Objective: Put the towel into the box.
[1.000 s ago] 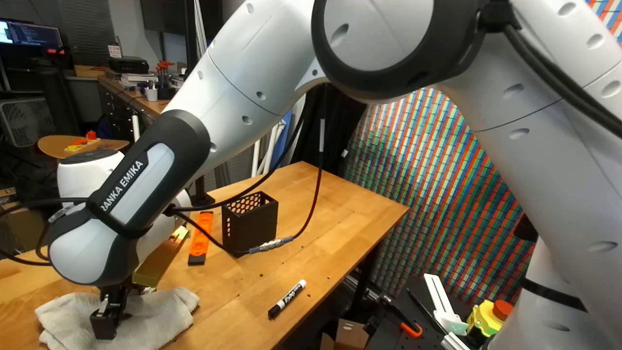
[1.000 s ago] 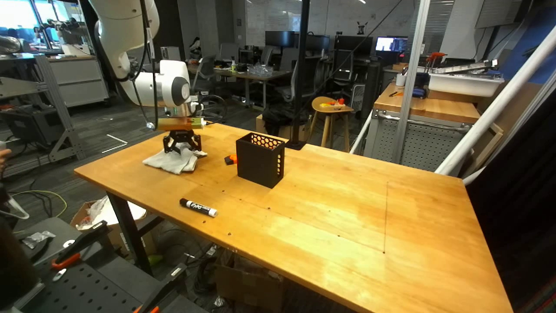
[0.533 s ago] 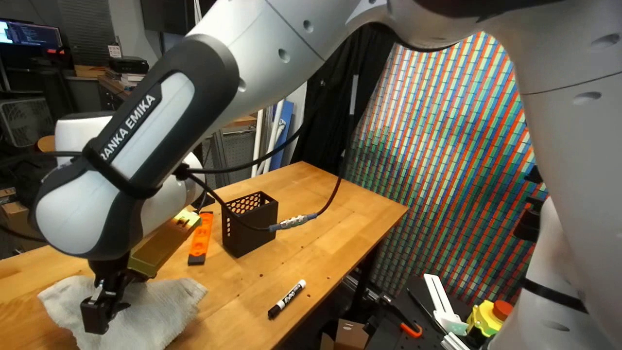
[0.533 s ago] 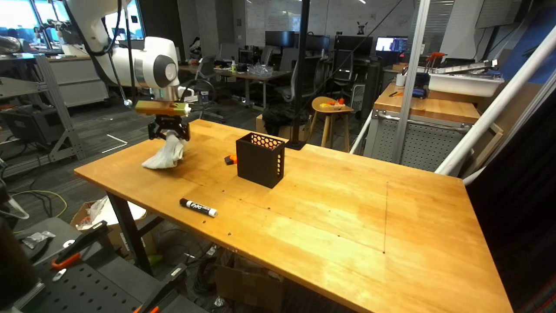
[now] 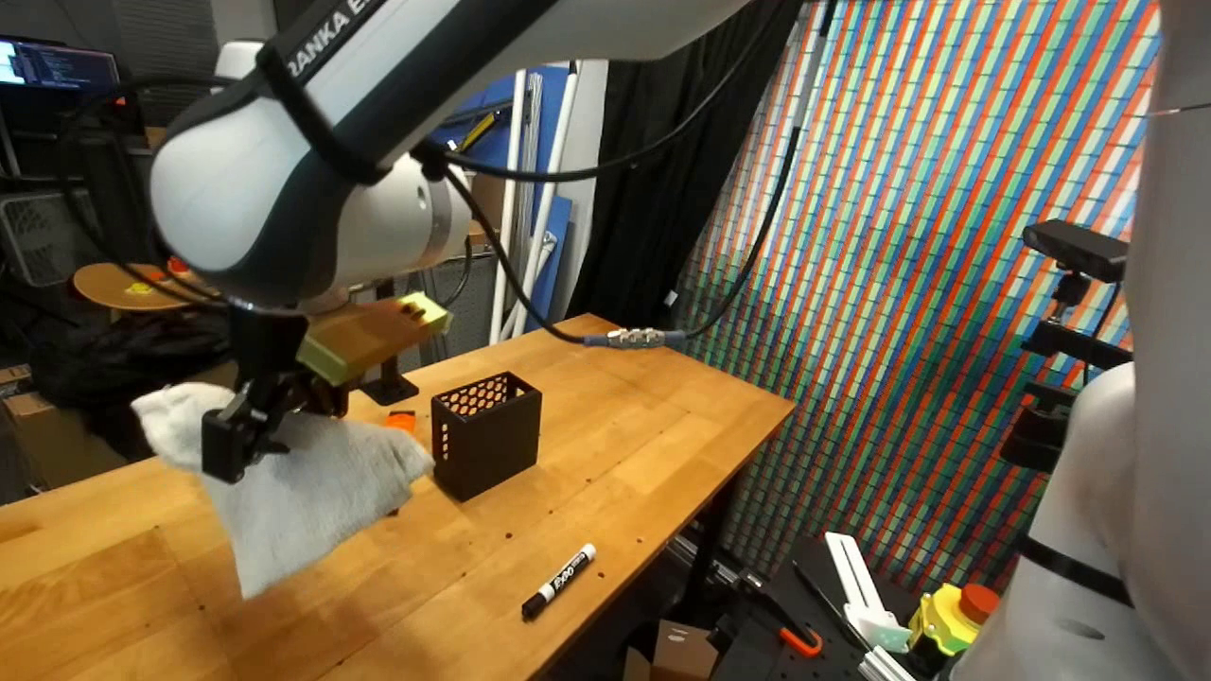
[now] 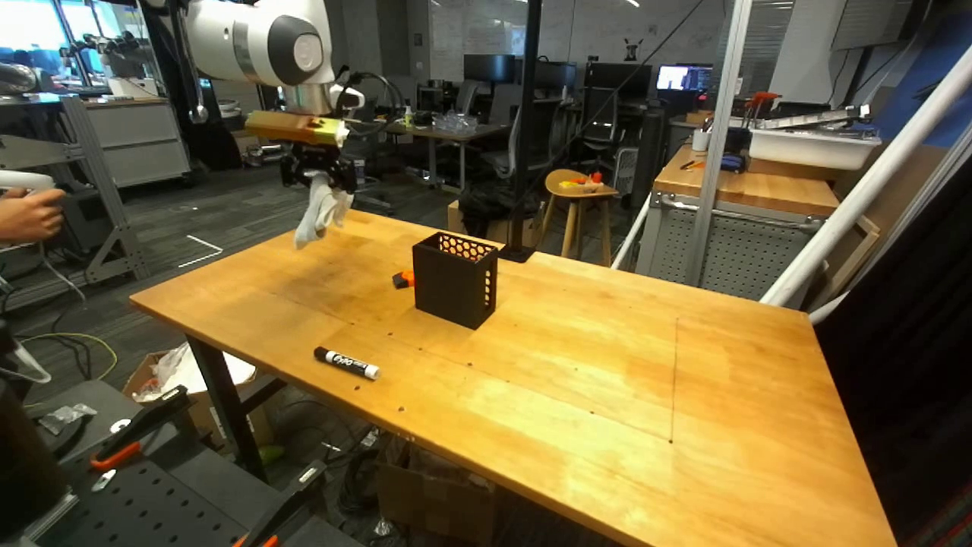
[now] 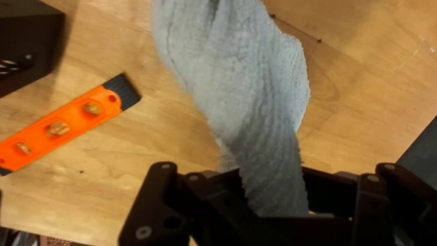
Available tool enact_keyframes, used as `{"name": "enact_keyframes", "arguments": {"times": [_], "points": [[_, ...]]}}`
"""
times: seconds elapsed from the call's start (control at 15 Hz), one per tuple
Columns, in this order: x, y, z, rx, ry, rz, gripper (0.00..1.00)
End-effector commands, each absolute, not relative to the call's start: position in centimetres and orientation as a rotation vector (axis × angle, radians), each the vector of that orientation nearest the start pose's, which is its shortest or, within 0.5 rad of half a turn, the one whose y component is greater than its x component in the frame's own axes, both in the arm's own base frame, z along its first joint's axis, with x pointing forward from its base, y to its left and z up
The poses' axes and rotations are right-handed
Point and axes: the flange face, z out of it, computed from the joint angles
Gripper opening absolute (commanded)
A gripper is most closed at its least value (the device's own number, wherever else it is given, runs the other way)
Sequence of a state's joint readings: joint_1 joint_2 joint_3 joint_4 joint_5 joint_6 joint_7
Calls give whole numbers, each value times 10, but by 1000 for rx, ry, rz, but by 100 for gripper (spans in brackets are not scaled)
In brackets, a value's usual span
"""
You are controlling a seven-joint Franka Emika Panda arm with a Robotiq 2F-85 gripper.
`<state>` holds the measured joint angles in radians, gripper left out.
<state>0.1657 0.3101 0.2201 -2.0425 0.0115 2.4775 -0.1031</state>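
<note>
I have the towel (image 7: pixel 239 82) caught in the jaws of my gripper (image 6: pixel 322 179), and it hangs from them in the air over the table (image 6: pixel 607 425), outside the box (image 6: pixel 448 285). The jaws are closed down on a gathered fold; the fabric covers the spot where they meet, so I can't judge how thick the pinch is. In the wrist view the towel comes out from between them narrow and widens toward the top. It is pale, between white and grey, with a ribbed weave and a slightly fuzzy edge. In an exterior view the towel (image 5: pixel 303 492) spreads broad, a flap out to each side of the gripper and one corner pointing down. In an exterior view the towel (image 6: pixel 323 216) reads as a slim, creased strip, its lower end above the table. My arm (image 5: pixel 241 180) slants down from the upper right in an exterior view, bent at its end, and the gripper points down at the table, with a gold-coloured block (image 5: pixel 369 336) mounted above the jaws. In both exterior views the black box stands upright on the table, its top open. An orange level (image 7: pixel 73 119) lies flat just beside the box, and a marker (image 6: pixel 346 363) lies near the table's edge, well apart from the towel.
</note>
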Motion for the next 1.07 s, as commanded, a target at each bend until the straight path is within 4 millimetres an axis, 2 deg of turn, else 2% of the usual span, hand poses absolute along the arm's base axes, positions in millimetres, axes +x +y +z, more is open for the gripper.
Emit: {"name": "enact_keyframes", "arguments": {"times": [0.0, 0.2, 0.47, 0.6, 0.8, 1.0], "points": [[582, 163, 359, -2964, -611, -261, 1], [596, 104, 379, -2976, -529, -300, 1], [608, 37, 383, -3011, -442, -335, 1], [613, 11, 383, -3037, -401, -356, 1], [622, -18, 382, -3068, -348, -385, 1], [626, -33, 372, -3077, -308, -382, 1]]}}
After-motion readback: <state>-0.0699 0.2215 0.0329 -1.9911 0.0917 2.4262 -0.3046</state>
